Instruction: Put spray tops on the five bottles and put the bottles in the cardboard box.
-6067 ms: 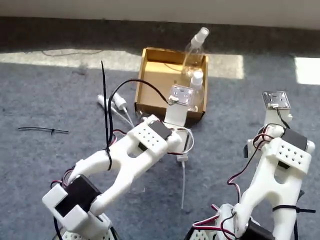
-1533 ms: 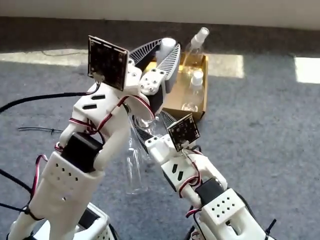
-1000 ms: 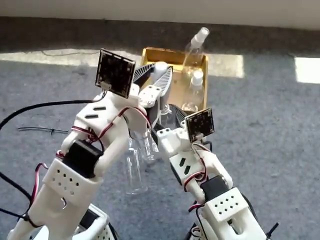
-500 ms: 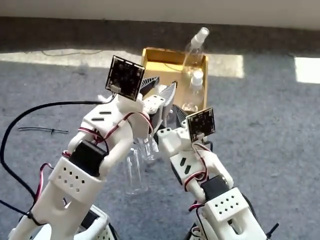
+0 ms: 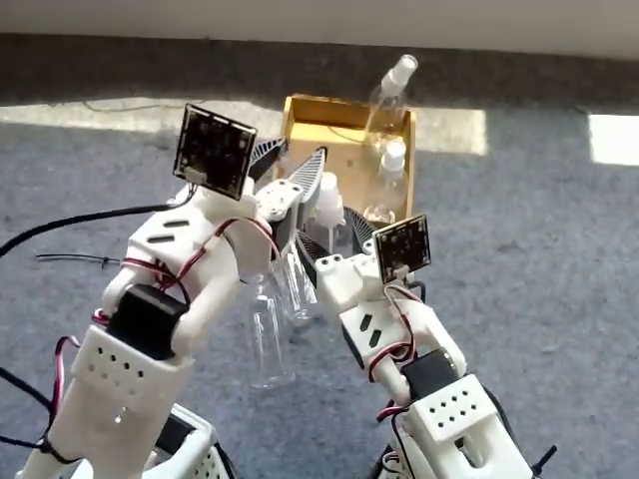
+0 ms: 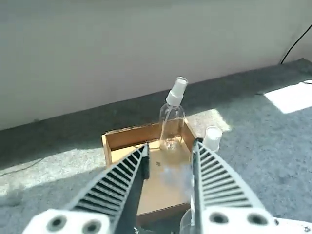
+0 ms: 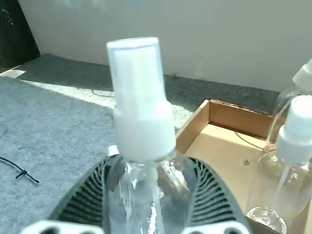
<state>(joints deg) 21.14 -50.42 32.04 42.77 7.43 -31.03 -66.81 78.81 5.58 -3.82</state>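
Observation:
My right gripper (image 5: 335,239) is shut on a clear bottle (image 7: 146,190) that stands upright with a white spray top (image 5: 327,196) on its neck (image 7: 140,102). My left gripper (image 5: 290,160) hangs open just left of that top, with nothing between its fingers (image 6: 126,180). Right behind them is the cardboard box (image 5: 300,112), which holds two capped bottles: a tall one (image 5: 391,85) at the back and a shorter one (image 5: 389,175). The left wrist view looks past its fingers at the box (image 6: 127,137) and the tall bottle (image 6: 171,119).
Two clear bottles without tops lie on the grey carpet under the arms, one (image 5: 266,344) nearer and one (image 5: 298,289) by the held bottle. A black cable tie (image 5: 85,260) lies at the left. A wall runs behind the box.
The left gripper brought the spray top down onto the bottle held by the right gripper, let go of it and drew back to the left. The right arm moved up and to the left.

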